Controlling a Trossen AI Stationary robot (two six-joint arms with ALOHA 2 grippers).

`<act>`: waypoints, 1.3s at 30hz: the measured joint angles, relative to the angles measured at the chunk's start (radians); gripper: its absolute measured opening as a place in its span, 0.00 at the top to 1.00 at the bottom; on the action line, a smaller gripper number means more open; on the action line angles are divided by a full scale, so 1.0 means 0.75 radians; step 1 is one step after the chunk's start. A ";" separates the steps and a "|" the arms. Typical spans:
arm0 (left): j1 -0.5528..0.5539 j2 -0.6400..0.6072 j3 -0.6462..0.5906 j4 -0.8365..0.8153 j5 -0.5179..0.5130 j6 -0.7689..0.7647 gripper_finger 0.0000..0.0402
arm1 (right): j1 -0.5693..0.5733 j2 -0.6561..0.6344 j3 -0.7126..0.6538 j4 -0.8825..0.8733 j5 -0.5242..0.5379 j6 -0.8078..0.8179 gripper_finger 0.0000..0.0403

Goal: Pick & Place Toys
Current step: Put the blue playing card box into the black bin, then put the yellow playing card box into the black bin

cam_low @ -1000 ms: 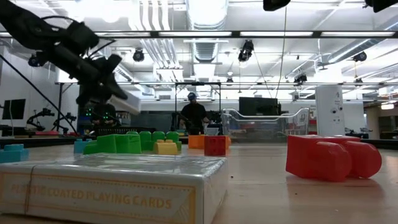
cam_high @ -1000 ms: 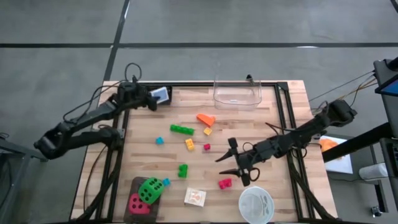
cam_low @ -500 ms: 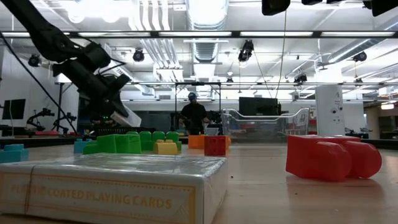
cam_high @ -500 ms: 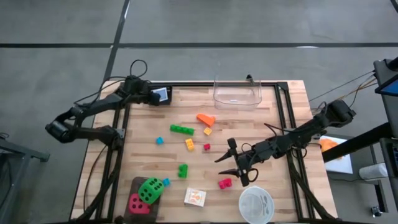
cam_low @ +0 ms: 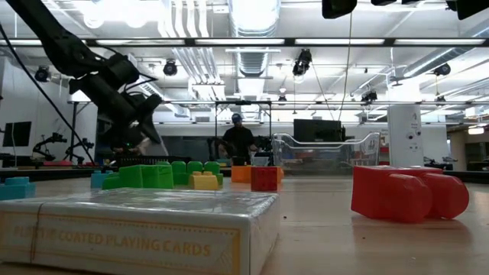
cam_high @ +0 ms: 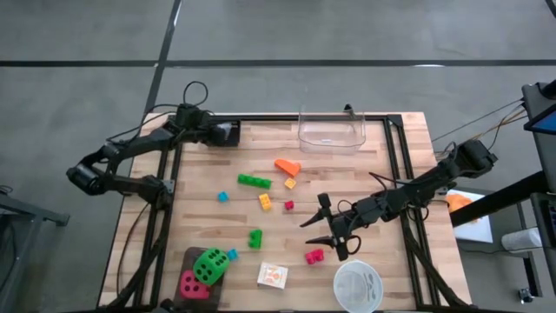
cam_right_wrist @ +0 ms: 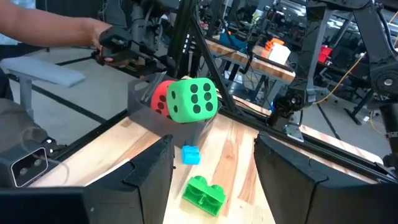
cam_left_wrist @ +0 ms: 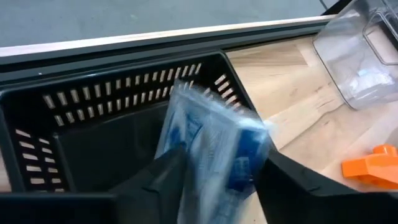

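Note:
My left gripper hangs open over a black slotted basket at the table's far left corner. A blue-and-white card pack shows blurred between its fingers, over the basket's inside. My right gripper hovers open and empty over the right middle of the table. A green die and a red die sit on a dark tray at the near left. An orange-and-white card pack lies flat beside them. Small bricks are scattered mid-table: green, orange, yellow, pink. My left gripper has the card pack's long sides between its parted fingers, which slant down from above. The pack is tilted and blurred, its lower end inside the basket. I cannot tell whether the fingers touch it.
A clear tub stands at the far edge, right of the basket. A round white bowl sits at the near right. A person's hand reaches in beyond the dice tray, and another person stands far behind the table.
My left gripper has sunk and gone toward the far left corner with the card pack, over the black basket, and has opened. The pack, plain to see in the high and low views before, still shows between the fingers in my left wrist view.

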 joint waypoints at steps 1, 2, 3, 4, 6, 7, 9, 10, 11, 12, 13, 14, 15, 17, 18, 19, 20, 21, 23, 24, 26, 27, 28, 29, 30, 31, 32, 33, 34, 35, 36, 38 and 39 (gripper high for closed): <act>0.000 -0.003 0.000 0.001 -0.003 0.001 0.52 | 0.000 0.000 0.000 0.000 0.000 0.000 0.47; 0.000 -0.008 0.000 0.000 -0.004 0.002 0.49 | 0.000 0.000 0.000 0.000 0.000 0.000 0.47; 0.000 -0.015 0.000 0.000 -0.005 0.004 0.47 | 0.000 0.000 0.000 0.000 0.000 0.000 0.47; 0.000 -0.022 0.000 0.000 -0.009 0.004 0.45 | 0.000 0.000 0.000 0.000 0.000 0.001 0.47; 0.000 -0.039 0.000 -0.004 -0.030 0.003 0.41 | 0.000 0.000 0.000 0.000 0.000 0.001 0.47; 0.000 -0.052 0.000 -0.006 -0.043 0.003 0.40 | 0.000 0.000 0.000 0.000 0.000 0.001 0.47; 0.000 -0.082 0.000 -0.005 -0.066 -0.001 0.38 | 0.000 0.000 0.000 0.000 0.000 0.003 0.47; 0.000 -0.100 0.000 -0.007 -0.074 -0.001 0.37 | 0.000 0.000 0.000 0.000 0.000 0.006 0.47; 0.000 -0.121 0.000 -0.009 -0.079 -0.001 0.37 | 0.000 0.000 0.000 -0.001 0.000 0.007 0.47; 0.000 -0.142 0.000 -0.009 -0.084 -0.001 0.37 | 0.000 0.000 0.000 0.000 0.001 0.007 0.47; 0.000 -0.165 0.000 -0.010 -0.086 -0.001 0.37 | 0.000 0.000 0.000 -0.001 0.000 0.007 0.47; 0.000 -0.190 0.000 -0.012 -0.088 -0.001 0.37 | 0.000 0.000 0.000 -0.001 0.000 0.007 0.47; 0.000 -0.213 0.000 -0.013 -0.088 -0.006 0.36 | 0.000 0.000 0.000 -0.001 0.000 0.007 0.47; 0.000 -0.266 0.000 -0.026 -0.089 -0.020 0.36 | 0.000 0.000 0.000 -0.001 0.001 0.007 0.47; -0.002 -0.291 0.000 -0.032 -0.088 -0.029 0.36 | 0.000 0.000 0.000 -0.001 0.001 0.007 0.47; -0.005 -0.317 0.000 -0.042 -0.088 -0.032 0.36 | 0.000 0.000 0.000 -0.001 0.001 0.007 0.47; -0.009 -0.343 0.000 -0.055 -0.088 -0.032 0.36 | 0.000 0.000 0.000 -0.001 0.001 0.007 0.47; -0.012 -0.369 0.000 -0.069 -0.086 -0.032 0.36 | 0.000 0.000 0.000 -0.002 0.001 0.007 0.47; -0.030 -0.420 0.000 -0.080 -0.065 -0.031 0.36 | 0.000 0.000 0.000 -0.006 0.001 0.007 0.47; -0.043 -0.447 0.000 -0.083 -0.046 -0.023 0.36 | 0.000 0.000 0.000 -0.010 0.002 0.008 0.47; -0.082 -0.502 0.000 -0.085 -0.008 0.007 0.36 | 0.000 0.000 0.000 -0.014 0.022 0.012 0.47; -0.108 -0.532 -0.001 -0.084 0.008 0.020 0.36 | 0.000 0.004 0.000 -0.014 0.035 0.021 0.47; -0.139 -0.560 -0.001 -0.083 0.016 0.035 0.36 | -0.001 0.009 0.000 -0.014 0.051 0.030 0.47; -0.176 -0.589 -0.001 -0.084 0.019 0.055 0.36 | -0.001 0.016 0.000 -0.015 0.069 0.037 0.47; -0.219 -0.621 -0.001 -0.084 0.018 0.082 0.36 | -0.001 0.027 0.000 -0.015 0.080 0.049 0.47; -0.266 -0.652 -0.002 -0.083 0.018 0.113 0.36 | -0.002 0.038 0.000 -0.015 0.093 0.064 0.47; -0.322 -0.682 -0.003 -0.081 0.018 0.138 0.36 | -0.004 0.050 0.000 -0.018 0.106 0.081 0.47; -0.379 -0.714 -0.011 -0.072 0.016 0.162 0.36 | -0.006 0.066 0.003 -0.024 0.114 0.101 0.47; -0.443 -0.744 -0.020 -0.067 0.004 0.175 0.36 | -0.009 0.084 0.011 -0.027 0.119 0.124 0.47; -0.511 -0.771 -0.030 -0.062 -0.014 0.187 0.36 | -0.012 0.106 0.022 -0.027 0.121 0.144 0.47; -0.583 -0.797 -0.039 -0.057 -0.043 0.197 0.36 | -0.012 0.129 0.037 -0.034 0.121 0.162 0.47; -0.734 -0.841 -0.055 -0.052 -0.115 0.208 0.36 | -0.014 0.181 0.084 -0.080 0.122 0.191 0.47; -0.809 -0.857 -0.064 -0.052 -0.162 0.211 0.36 | -0.014 0.211 0.115 -0.115 0.122 0.213 0.47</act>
